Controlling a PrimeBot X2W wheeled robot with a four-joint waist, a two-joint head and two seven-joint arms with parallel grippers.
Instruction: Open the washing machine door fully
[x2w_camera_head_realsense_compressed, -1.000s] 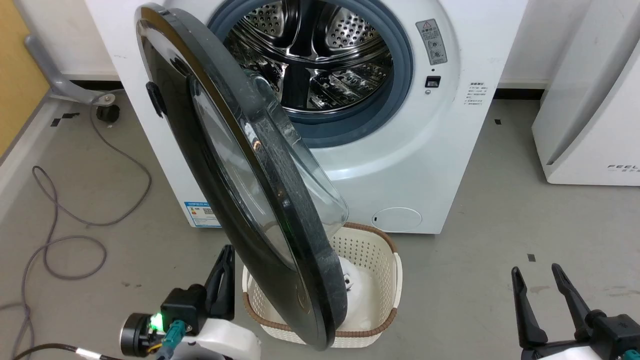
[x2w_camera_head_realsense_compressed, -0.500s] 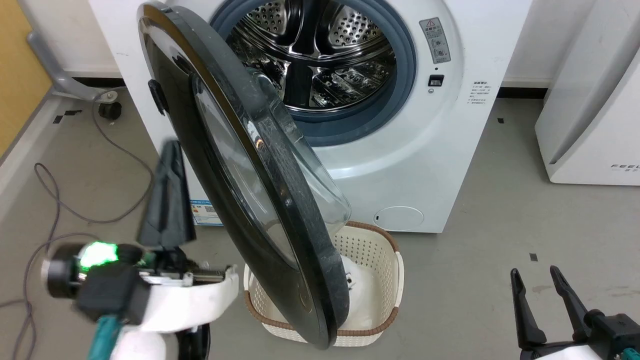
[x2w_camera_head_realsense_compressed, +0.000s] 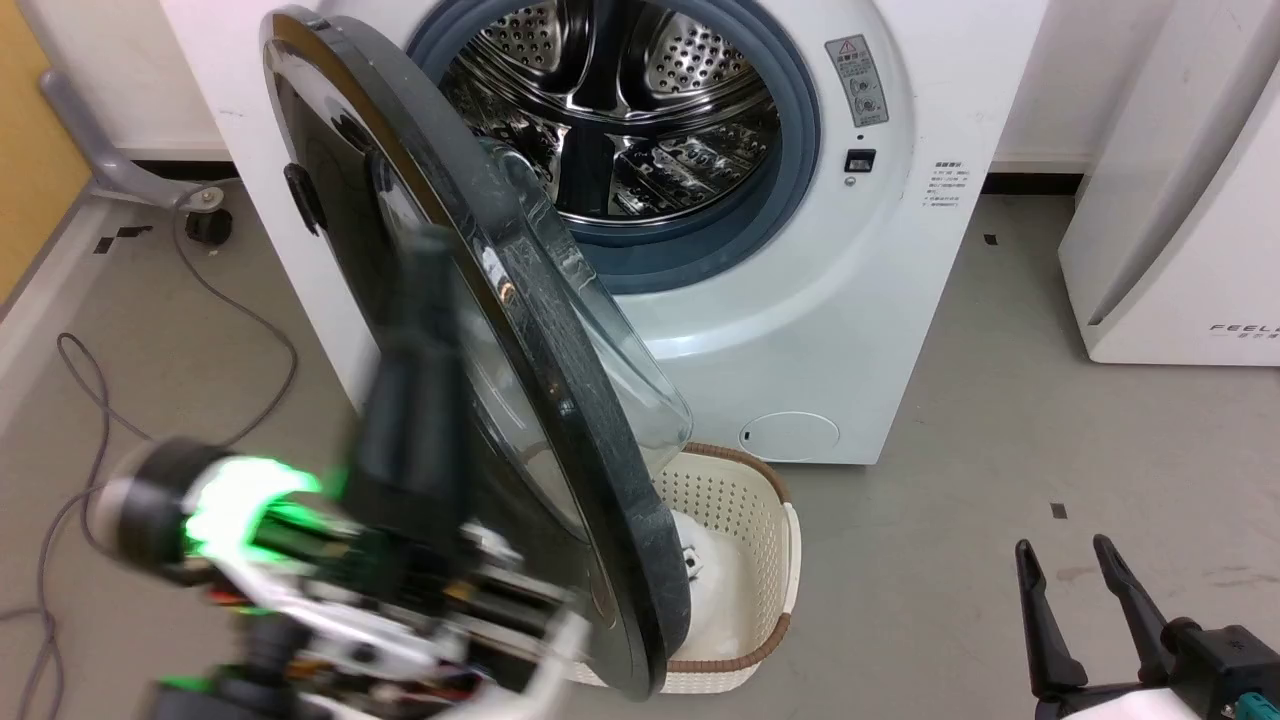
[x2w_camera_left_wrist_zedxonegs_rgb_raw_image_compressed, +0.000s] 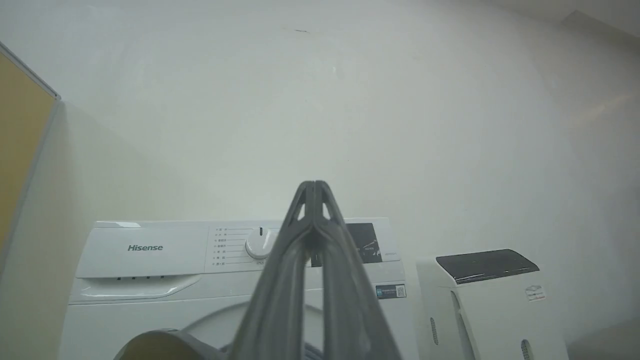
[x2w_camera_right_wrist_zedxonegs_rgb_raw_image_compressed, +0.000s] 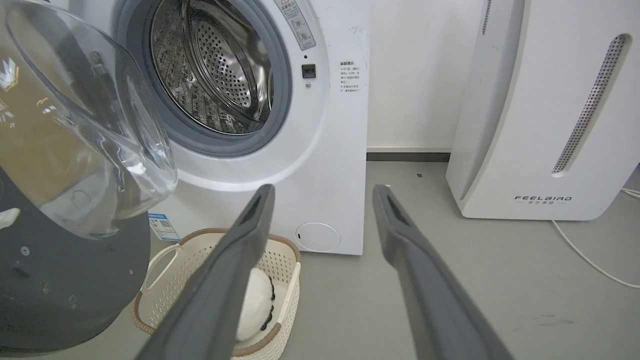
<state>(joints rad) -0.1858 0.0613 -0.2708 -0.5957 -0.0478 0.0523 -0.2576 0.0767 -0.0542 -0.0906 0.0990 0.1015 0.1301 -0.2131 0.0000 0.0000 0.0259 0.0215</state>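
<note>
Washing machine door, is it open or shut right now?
Open: the door stands swung out from the machine, baring the drum.

The washing machine (x2w_camera_head_realsense_compressed: 800, 330) stands before me, the washing machine door (x2w_camera_head_realsense_compressed: 330, 200) open at its left side. A basket (x2w_camera_head_realsense_compressed: 742, 478) sits on the floor (x2w_camera_head_realsense_compressed: 1000, 420) just before it, partly under the door. Another appliance (x2w_camera_head_realsense_compressed: 1170, 200) stands at the machine's right.

The glossy black washing machine door (x2w_camera_head_realsense_compressed: 470, 340) stands partly swung open from the white washing machine (x2w_camera_head_realsense_compressed: 820, 330).
</note>
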